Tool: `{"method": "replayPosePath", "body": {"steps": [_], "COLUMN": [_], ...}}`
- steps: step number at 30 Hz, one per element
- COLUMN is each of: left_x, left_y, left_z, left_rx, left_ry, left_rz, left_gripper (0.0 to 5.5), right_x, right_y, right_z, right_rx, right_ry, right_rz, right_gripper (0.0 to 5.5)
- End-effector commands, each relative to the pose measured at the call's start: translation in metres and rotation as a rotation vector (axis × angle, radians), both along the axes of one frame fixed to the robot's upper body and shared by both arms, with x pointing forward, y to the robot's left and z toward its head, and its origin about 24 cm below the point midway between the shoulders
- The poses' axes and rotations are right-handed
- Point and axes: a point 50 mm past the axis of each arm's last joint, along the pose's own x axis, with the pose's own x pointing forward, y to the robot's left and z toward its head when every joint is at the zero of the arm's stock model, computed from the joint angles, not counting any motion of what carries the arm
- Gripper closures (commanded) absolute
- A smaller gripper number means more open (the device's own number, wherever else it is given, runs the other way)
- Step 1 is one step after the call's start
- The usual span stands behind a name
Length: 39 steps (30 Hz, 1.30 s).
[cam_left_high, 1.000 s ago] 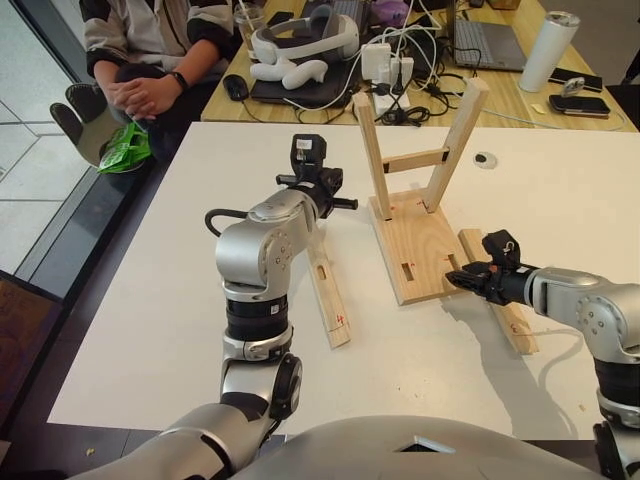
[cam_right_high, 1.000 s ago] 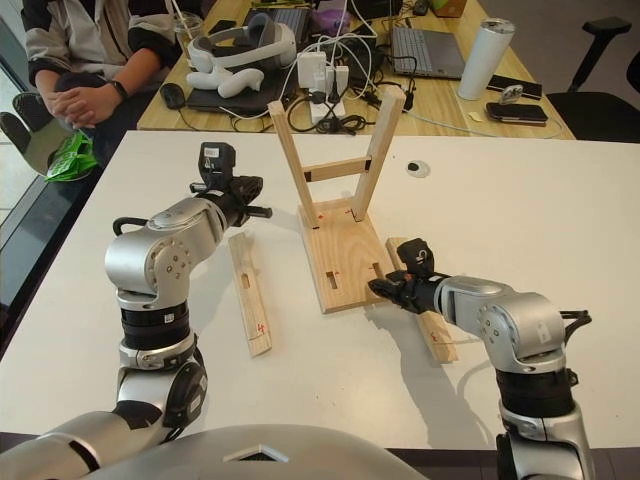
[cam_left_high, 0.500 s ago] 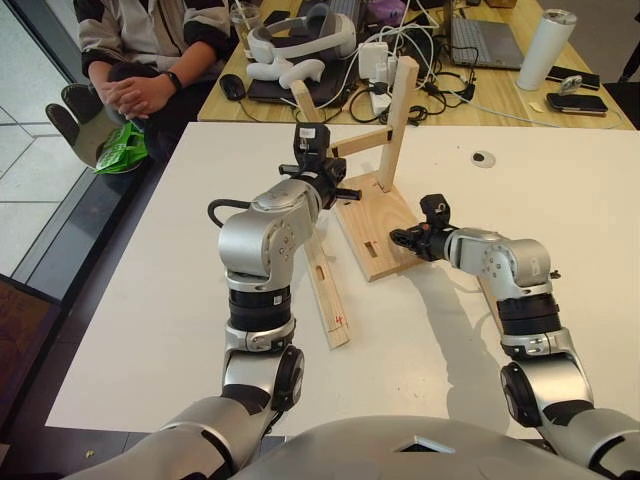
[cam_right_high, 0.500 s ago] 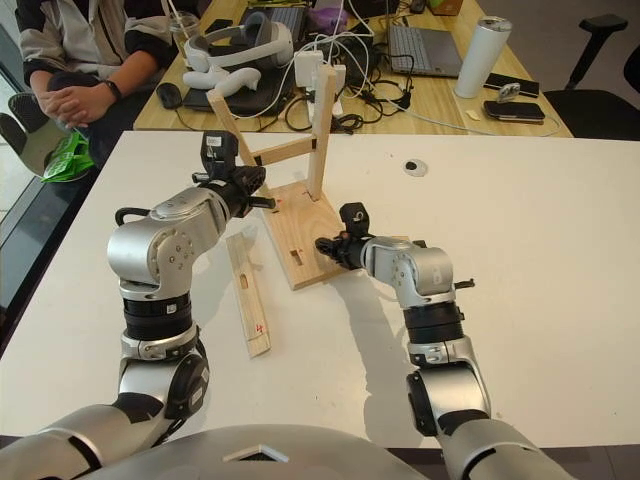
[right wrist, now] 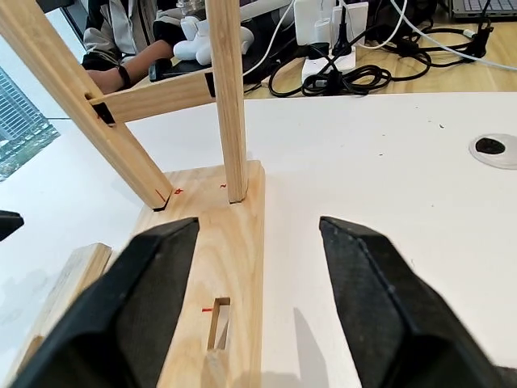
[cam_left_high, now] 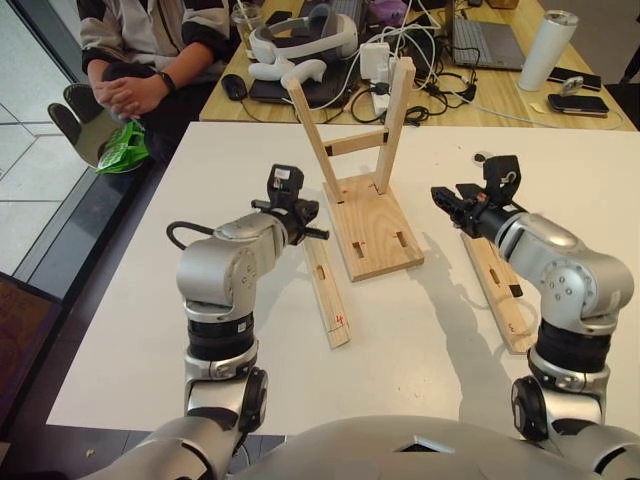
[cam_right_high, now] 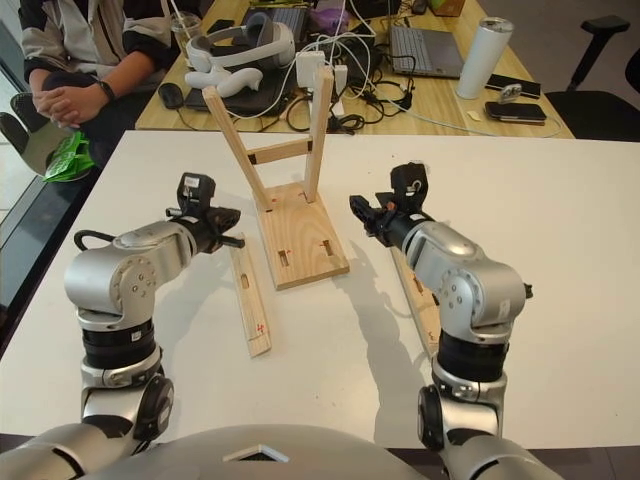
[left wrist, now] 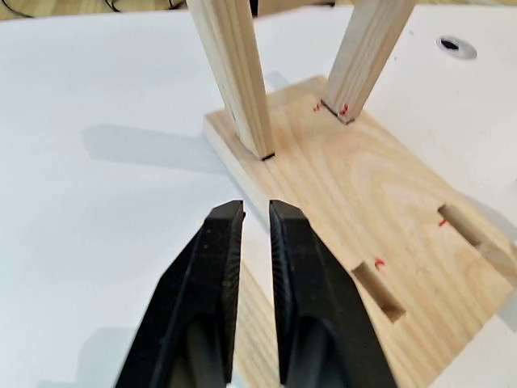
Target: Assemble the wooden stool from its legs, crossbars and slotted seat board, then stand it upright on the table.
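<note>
The left gripper [left wrist: 255, 212] has its fingers nearly together, holding nothing, just left of the seat board [cam_left_high: 378, 228]. The right gripper [right wrist: 258, 238] is spread wide, just right of the board. The board lies flat on the white table [cam_left_high: 130, 330], its long side pointing away from the robot. Two legs [cam_left_high: 315, 140] stand up from its far end, joined by a crossbar [cam_left_high: 358, 142]. One loose stick [cam_left_high: 328, 300] lies left of the board and another stick [cam_left_high: 497, 298] lies right of it. Behind the board is a desk [cam_left_high: 500, 90] with cables [cam_left_high: 430, 60]. The left wrist view shows the empty slots [left wrist: 376, 291] up close.
</note>
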Motion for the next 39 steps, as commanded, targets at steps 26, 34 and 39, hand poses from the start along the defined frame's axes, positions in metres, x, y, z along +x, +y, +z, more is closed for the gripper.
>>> {"method": "replayPosePath", "body": {"steps": [26,34,39], "left_x": [-0.008,-0.006,-0.005], "left_y": [-0.011,-0.012,-0.013], "left_z": [0.005,0.008,0.009], "left_rx": [-0.019,-0.023,-0.026], "left_ry": [-0.037,-0.051,-0.056], "left_rz": [0.054,0.052,0.052], "left_gripper": [4.88,4.88,4.88], "right_x": [-0.058,-0.057,-0.051], "right_y": [-0.119,-0.118,-0.117], "right_z": [-0.066,-0.076,-0.079], "right_rx": [-0.135,-0.141,-0.186], "right_ry": [0.385,0.455,0.471], "right_rz": [-0.191,-0.146,-0.118], "right_gripper": [1.81,1.81,1.81]}}
